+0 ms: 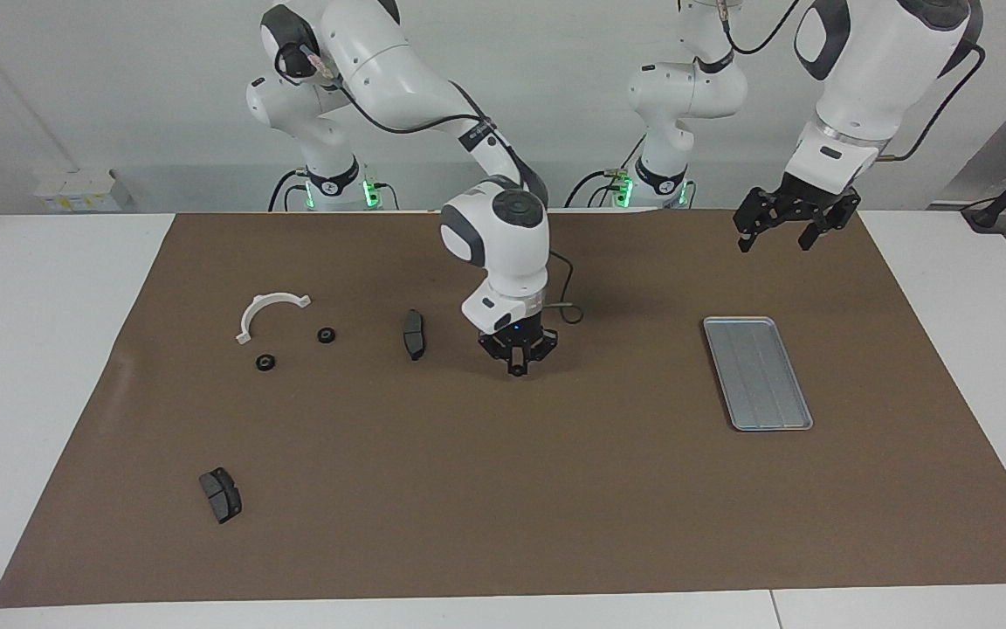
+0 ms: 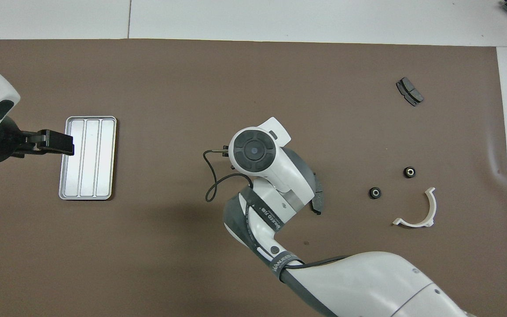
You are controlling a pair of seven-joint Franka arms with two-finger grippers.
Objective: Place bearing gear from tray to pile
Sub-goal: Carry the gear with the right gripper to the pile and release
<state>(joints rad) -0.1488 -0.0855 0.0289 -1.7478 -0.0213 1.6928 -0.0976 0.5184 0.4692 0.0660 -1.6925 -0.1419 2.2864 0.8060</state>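
The white half-ring (image 1: 269, 312) lies toward the right arm's end of the mat. Two black gears (image 1: 326, 335), the pile, sit just beside it. The right gripper (image 1: 517, 369) is up over the middle of the mat, pinched shut on one small dark gear (image 1: 517, 370). The tray (image 1: 757, 373) has nothing in it. The left gripper (image 1: 782, 234) waits wide open, holding nothing.
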